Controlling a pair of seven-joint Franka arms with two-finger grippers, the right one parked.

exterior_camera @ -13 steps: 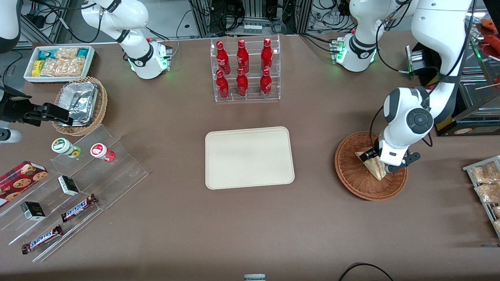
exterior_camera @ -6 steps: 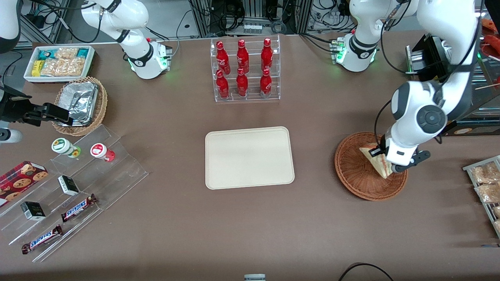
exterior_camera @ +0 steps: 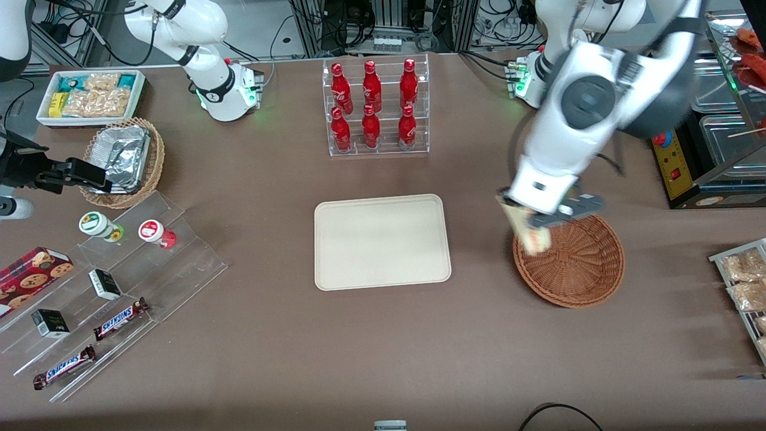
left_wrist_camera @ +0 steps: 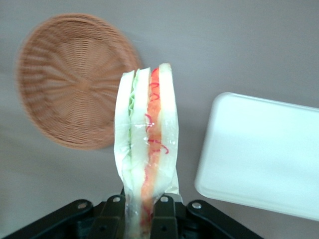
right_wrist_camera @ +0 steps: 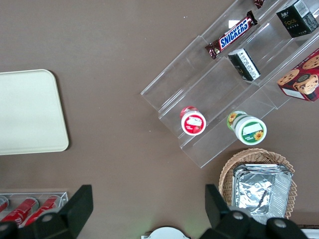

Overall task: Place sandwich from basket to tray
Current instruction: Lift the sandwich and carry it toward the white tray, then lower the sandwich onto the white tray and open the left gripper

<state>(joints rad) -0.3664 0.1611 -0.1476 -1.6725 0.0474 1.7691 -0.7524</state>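
The pick-up part of the job looks done; the sandwich [exterior_camera: 528, 230] is out of the basket [exterior_camera: 575, 263] and hangs in the air in the gripper [exterior_camera: 541, 222], which is clamped on one end of the wedge; the wrist view shows the two fingers [left_wrist_camera: 115, 208] pressed against the wrapped bread on either side, with the red and green filling [left_wrist_camera: 152, 149] running away from them. The basket now holds nothing that can be seen; its woven floor is bare in both the front and wrist views.

The carry is only partly made; in the front view the sandwich hovers over the basket's rim on the side toward the tray [exterior_camera: 383, 240], and a strip of bare brown table [exterior_camera: 479, 251] lies between the two. The front view is smeared around the arm, so how high the sandwich rides is hard to judge; it seems well clear of the wicker.

What is left, as I read it: travel across that gap to above the tray, which sits bare; lower the wedge onto it; open the fingers and withdraw.
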